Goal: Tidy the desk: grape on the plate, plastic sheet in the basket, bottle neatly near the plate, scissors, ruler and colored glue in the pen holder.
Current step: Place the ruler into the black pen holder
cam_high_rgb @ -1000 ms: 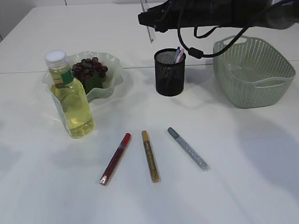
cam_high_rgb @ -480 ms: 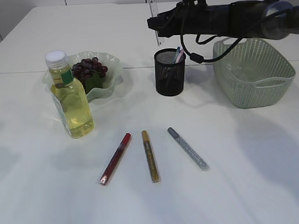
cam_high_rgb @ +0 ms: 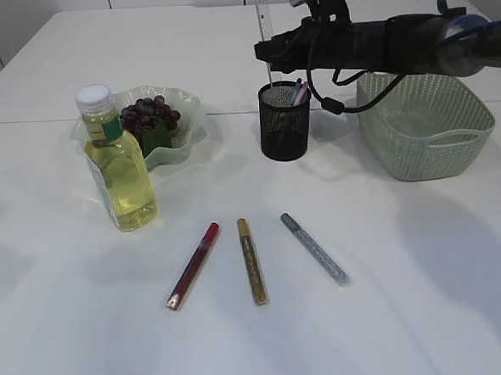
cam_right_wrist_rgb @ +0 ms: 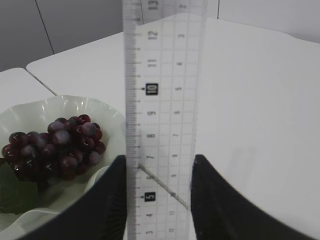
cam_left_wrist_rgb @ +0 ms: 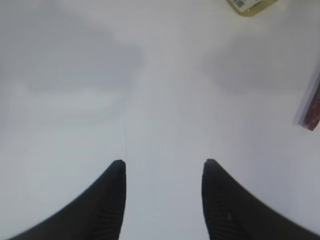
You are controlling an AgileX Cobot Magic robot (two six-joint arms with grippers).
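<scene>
Ruler (cam_high_rgb: 262,17) now over pen holder (cam_high_rgb: 285,122), right claw (cam_right_wrist_rgb: 159,165) gripping; left claw (cam_left_wrist_rgb: 164,167) open.

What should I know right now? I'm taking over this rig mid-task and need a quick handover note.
Right gripper: shut on the ruler, held upright over the pen holder.
Left gripper: open, empty, above bare table.
Done: grapes on the plate; bottle standing beside it; something already stands in the holder.
Left: lower the ruler in; then the red, gold and silver glue pens lying on the table. Basket: contents unclear.
</scene>
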